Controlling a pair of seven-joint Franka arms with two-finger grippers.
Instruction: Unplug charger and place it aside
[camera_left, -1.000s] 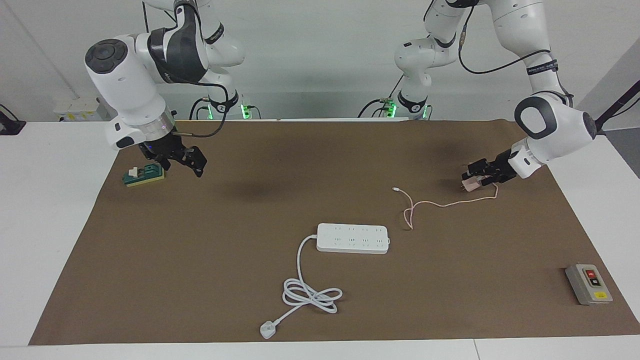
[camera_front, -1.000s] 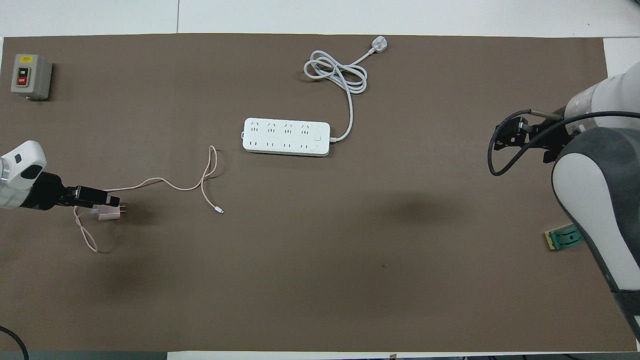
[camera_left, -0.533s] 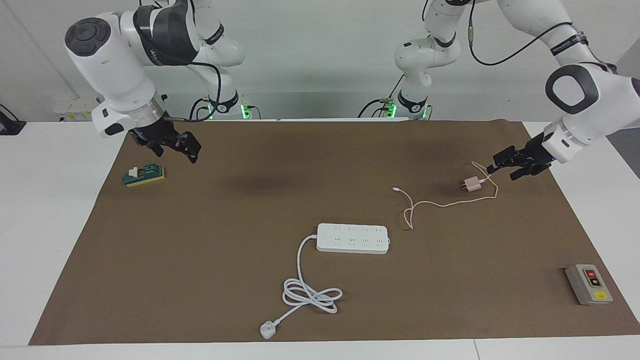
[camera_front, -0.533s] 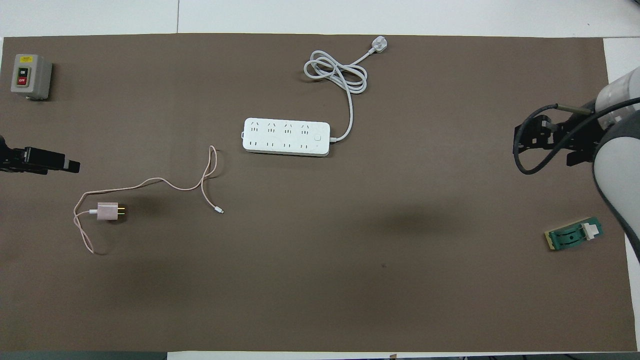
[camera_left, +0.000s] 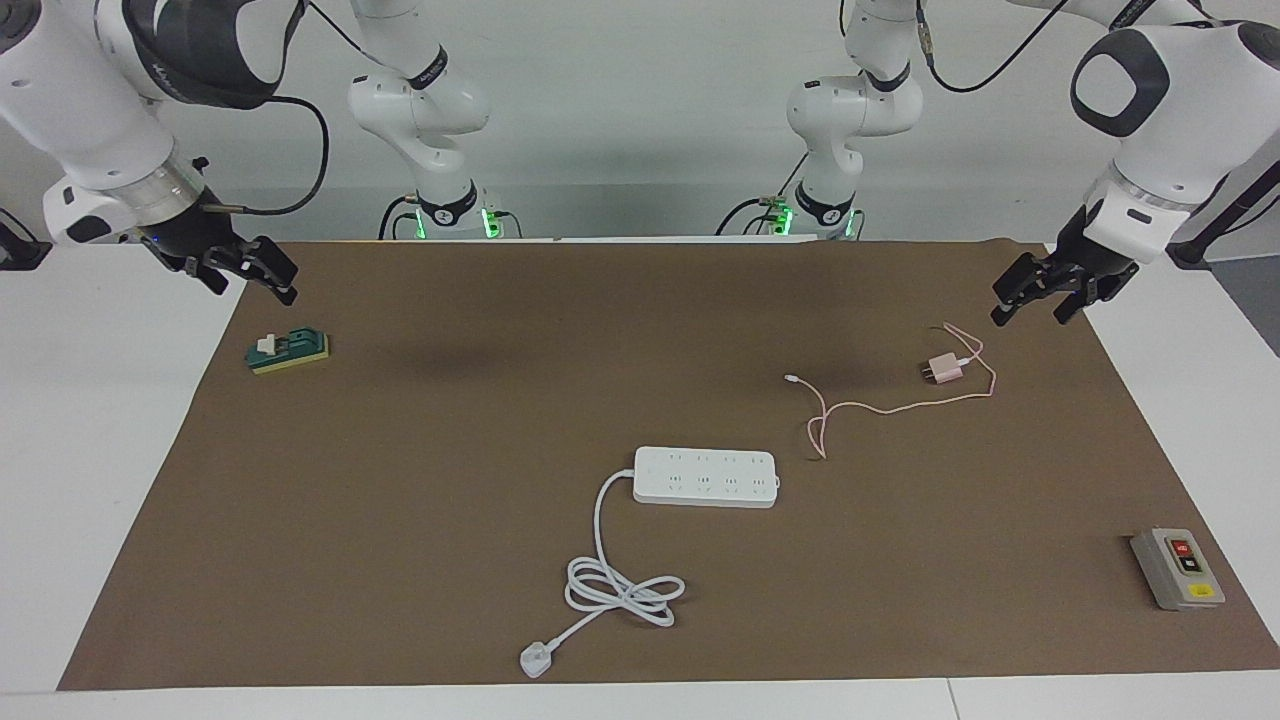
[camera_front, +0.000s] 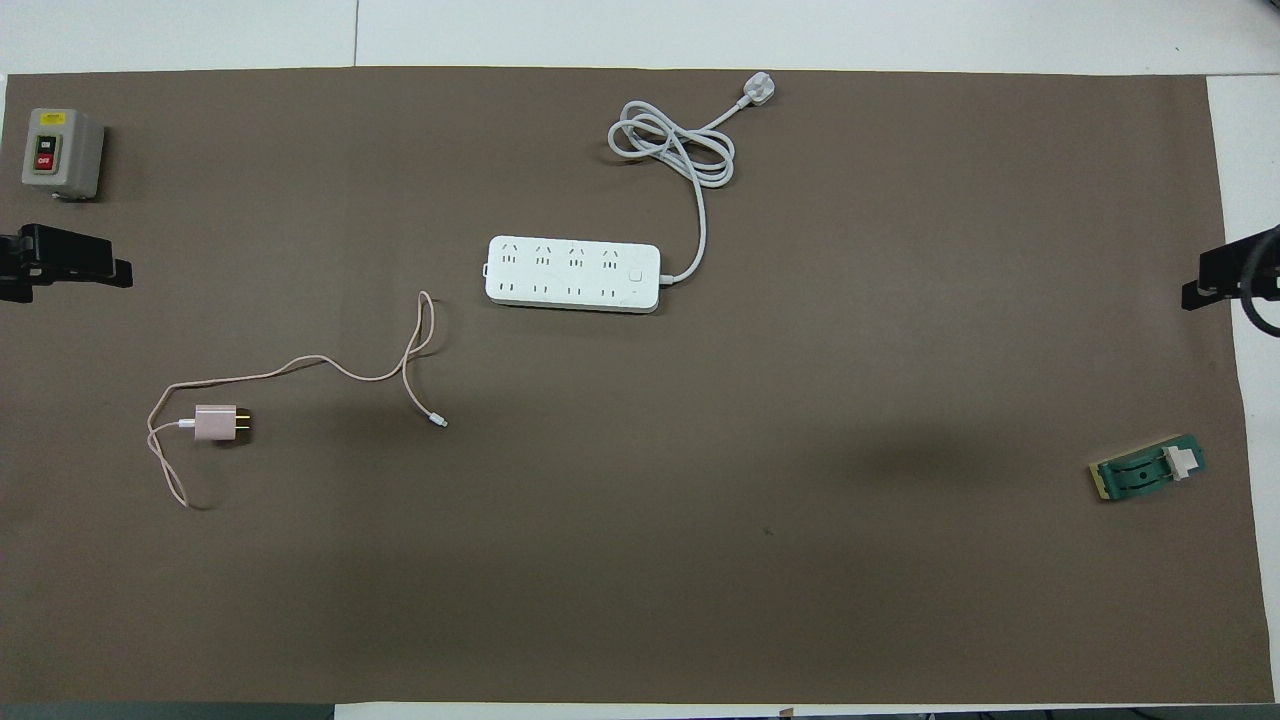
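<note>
My left gripper (camera_left: 1030, 300) hangs in the air over my left arm's end of the mat, fingers parted and holding nothing — the wrist above it bends down and inward from the raised forearm. My right gripper (camera_left: 250, 272) is up over the mat's edge at my right arm's end, pointing down and inward. In the overhead view only the tips of both grippers show, at the side edges.

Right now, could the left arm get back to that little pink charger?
Probably yes: the left gripper hangs open, holding nothing, high above the mat's edge, with only bare brown mat between it and the pink charger.
</note>
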